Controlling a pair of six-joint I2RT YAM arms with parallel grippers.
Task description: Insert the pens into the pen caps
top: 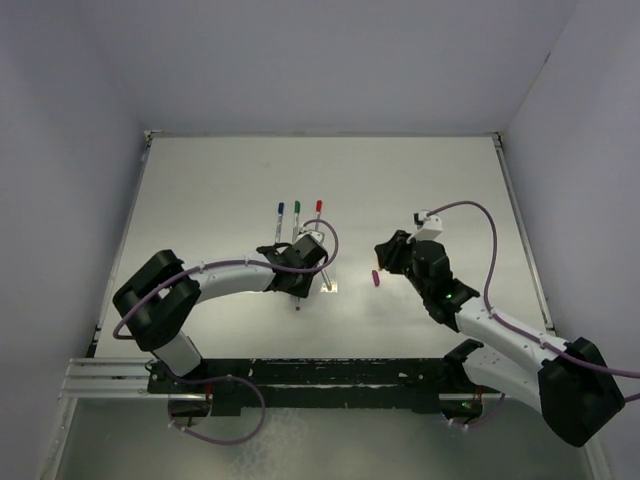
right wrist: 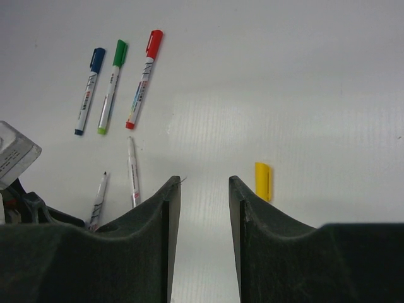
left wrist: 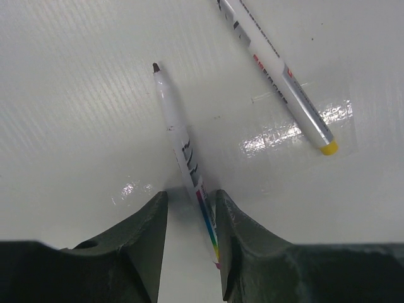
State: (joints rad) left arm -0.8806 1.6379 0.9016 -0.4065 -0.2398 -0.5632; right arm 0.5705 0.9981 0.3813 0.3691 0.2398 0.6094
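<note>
An uncapped pen with a dark magenta tip lies on the table between the fingers of my left gripper. Its body rests against the right finger and there is a gap to the left finger. The jaws are open. A second uncapped pen with a yellow end lies to its right. My right gripper is open and empty above the table. A yellow cap lies just right of its right finger. A magenta cap lies between the grippers, just below my right gripper.
Three capped pens lie side by side at mid table: blue, green and red. White walls close the table on the left, back and right. A black rail runs along the near edge.
</note>
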